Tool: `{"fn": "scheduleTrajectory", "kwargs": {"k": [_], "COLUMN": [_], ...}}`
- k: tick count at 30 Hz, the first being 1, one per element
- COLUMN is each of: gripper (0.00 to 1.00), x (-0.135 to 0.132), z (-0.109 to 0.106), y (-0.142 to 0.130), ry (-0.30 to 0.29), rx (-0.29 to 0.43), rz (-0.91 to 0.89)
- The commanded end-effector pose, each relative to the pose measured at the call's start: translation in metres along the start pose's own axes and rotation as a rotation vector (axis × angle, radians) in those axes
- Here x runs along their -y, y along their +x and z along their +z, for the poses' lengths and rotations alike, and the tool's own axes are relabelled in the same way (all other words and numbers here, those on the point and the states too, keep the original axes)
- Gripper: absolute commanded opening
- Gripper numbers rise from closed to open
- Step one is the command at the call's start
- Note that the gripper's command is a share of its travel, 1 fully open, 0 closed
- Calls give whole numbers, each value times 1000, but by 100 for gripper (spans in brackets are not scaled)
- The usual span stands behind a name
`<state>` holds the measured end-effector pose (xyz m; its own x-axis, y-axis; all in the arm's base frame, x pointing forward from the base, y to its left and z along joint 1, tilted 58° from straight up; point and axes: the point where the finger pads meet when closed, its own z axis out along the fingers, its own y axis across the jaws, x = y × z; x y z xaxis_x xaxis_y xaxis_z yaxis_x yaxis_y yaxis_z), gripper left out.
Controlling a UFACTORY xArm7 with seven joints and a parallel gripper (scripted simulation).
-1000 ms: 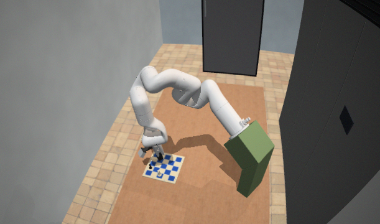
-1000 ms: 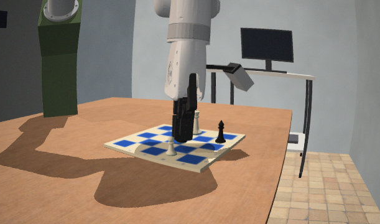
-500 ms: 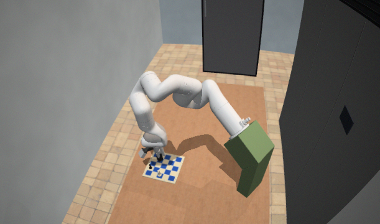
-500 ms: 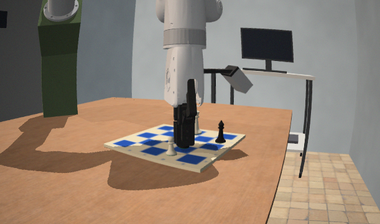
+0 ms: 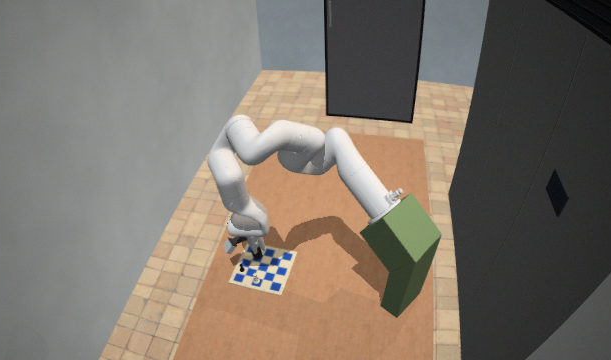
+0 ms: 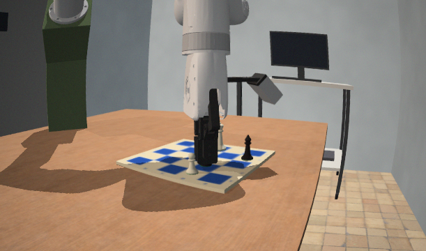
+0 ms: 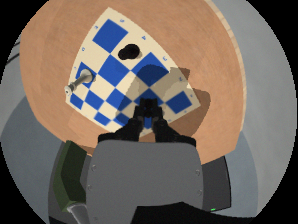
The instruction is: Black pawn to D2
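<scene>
The blue and cream chessboard (image 6: 196,163) lies on the wooden table and also shows in the wrist view (image 7: 127,72). My gripper (image 6: 206,158) points straight down over the middle of the board, its tips at or just above the surface. It is shut on a small dark piece, the black pawn, which I cannot tell apart from the black fingers. In the wrist view the fingers meet over a square near the board's near edge. A white pawn (image 6: 191,164) stands just in front of the gripper.
A tall white piece (image 6: 220,137) stands right behind the gripper. A black bishop-like piece (image 6: 247,148) stands to the right near the board's edge. The green arm base (image 6: 66,66) is at the table's far left. A desk with a monitor (image 6: 299,50) stands beyond the table.
</scene>
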<state>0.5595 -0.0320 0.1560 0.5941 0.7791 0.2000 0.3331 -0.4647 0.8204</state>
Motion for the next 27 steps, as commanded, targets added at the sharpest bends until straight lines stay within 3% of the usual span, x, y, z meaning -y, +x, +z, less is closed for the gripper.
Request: {"fn": "scheduleTrajectory", "kwargs": {"k": [1,27], "gripper": [0,0], "x": [0,0], "z": [0,2], "y": [1,1], "ry": [-1,-1], "rx": [-2,-2], "rz": [0,0]}}
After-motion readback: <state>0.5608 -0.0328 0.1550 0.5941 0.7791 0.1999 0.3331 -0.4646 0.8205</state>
